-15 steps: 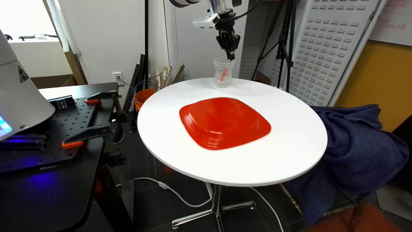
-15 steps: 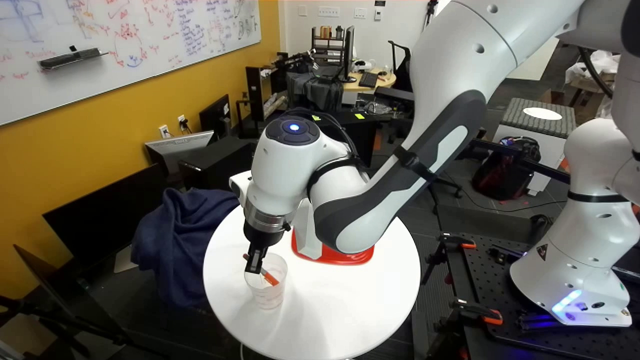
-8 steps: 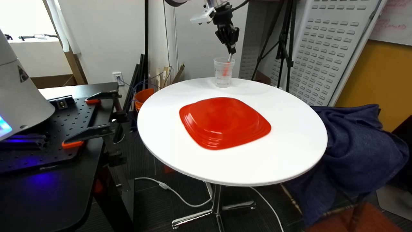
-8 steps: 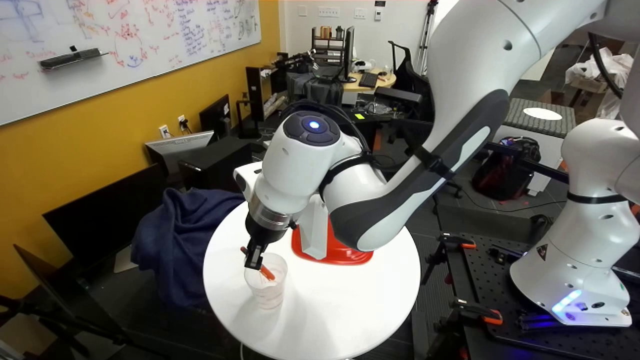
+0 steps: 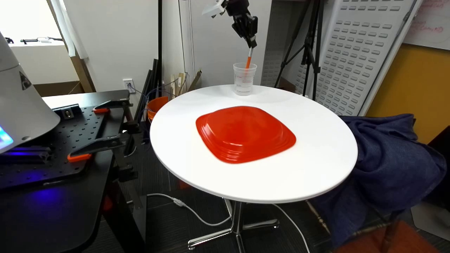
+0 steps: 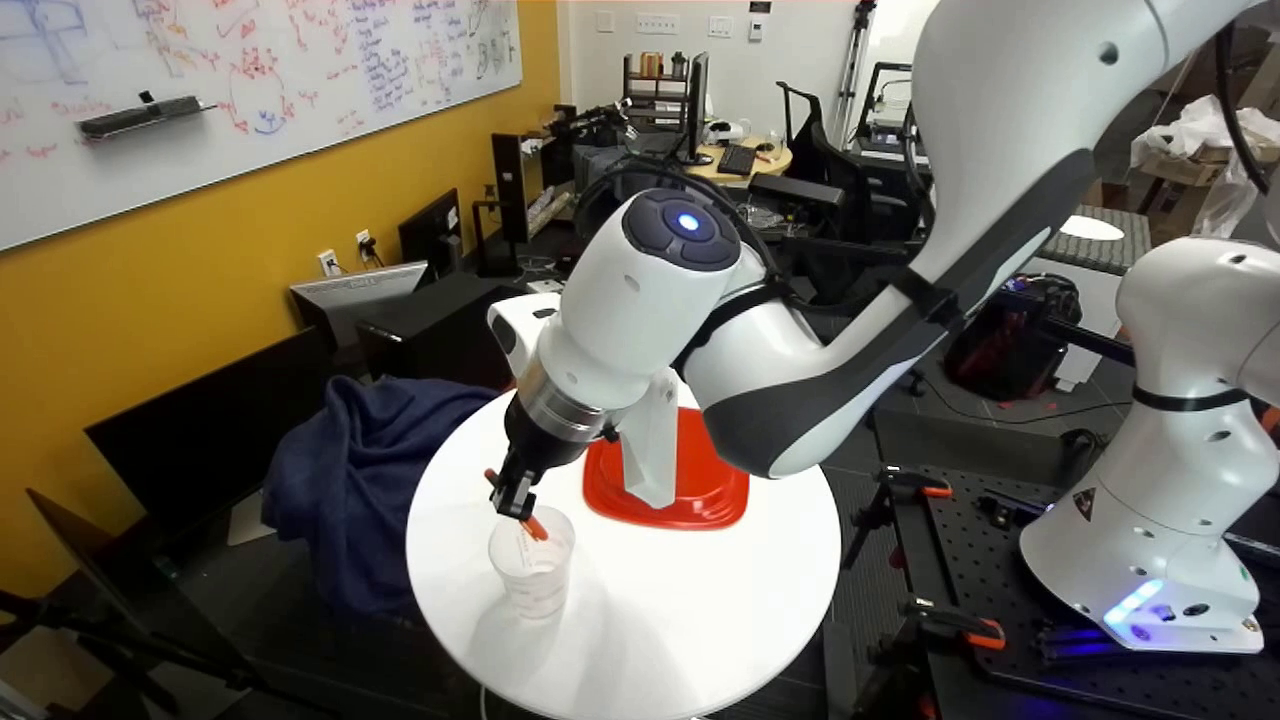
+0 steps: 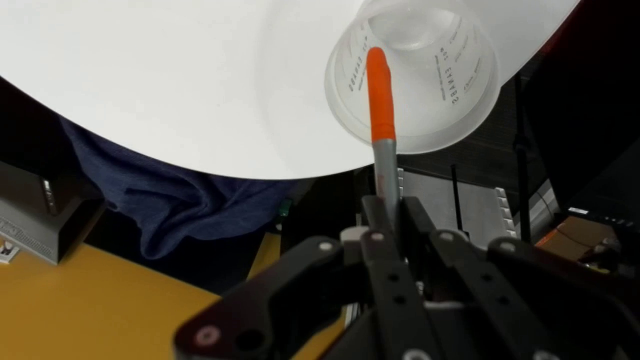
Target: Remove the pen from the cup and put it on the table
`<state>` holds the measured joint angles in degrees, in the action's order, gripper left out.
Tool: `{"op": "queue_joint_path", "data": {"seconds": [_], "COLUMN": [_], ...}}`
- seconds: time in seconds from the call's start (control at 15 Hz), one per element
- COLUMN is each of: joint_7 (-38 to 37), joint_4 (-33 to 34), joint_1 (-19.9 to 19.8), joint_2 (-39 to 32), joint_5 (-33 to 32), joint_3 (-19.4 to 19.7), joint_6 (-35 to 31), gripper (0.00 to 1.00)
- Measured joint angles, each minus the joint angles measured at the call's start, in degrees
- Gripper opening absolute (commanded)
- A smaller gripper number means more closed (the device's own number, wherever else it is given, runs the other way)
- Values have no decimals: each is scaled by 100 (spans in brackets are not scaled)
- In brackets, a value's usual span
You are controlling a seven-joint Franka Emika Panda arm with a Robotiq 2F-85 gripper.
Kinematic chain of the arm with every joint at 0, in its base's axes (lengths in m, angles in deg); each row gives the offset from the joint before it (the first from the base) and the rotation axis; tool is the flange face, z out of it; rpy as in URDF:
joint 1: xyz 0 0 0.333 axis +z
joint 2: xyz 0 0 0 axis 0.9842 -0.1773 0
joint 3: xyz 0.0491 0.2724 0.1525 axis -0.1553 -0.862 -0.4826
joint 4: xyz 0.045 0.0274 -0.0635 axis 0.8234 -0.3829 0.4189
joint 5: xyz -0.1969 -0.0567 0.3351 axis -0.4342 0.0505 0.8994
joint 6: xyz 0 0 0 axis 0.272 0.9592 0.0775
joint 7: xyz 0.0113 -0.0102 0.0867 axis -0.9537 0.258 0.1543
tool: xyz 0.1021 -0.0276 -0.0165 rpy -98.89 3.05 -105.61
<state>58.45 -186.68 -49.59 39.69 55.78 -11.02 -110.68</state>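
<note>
While the pincer (image 7: 393, 204) grips the pen (image 7: 381, 100), the white table (image 5: 309, 154) bears cup (image 5: 243, 82) and red plate (image 5: 244, 130) near a yellow wall (image 6: 200, 300).

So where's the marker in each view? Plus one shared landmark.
In an exterior view: marker upper centre, below the end effector.
In an exterior view: marker lower centre-left, partly hidden.
Wrist view: marker just right of centre, mostly upper half.
Landmark: graduated clear cup, overlapped by marker in all three.

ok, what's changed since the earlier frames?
The fingers have risen, still gripping the pen and drawing it mostly out of the cup; its orange tip looks just inside the rim. The cup, red plate and table stayed put.
</note>
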Motion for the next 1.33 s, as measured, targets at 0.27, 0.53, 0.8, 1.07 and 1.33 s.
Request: {"op": "queue_joint_path", "data": {"seconds": [0.27, 0.53, 0.8, 1.07, 1.33], "joint_7": [-583, -1240, -1836, -2365, -2791], "joint_4": [-168, -324, -487, -680, -874], "joint_1": [378, 682, 815, 826, 828], "joint_2": [269, 513, 715, 853, 894], "joint_5": [-602, -1270, -1710, -1925, -2040], "joint_3": [409, 772, 1000, 1121, 1217], "joint_6": [-38, -146, -211, -232, -417], "gripper": [3, 3, 3, 3, 3]}}
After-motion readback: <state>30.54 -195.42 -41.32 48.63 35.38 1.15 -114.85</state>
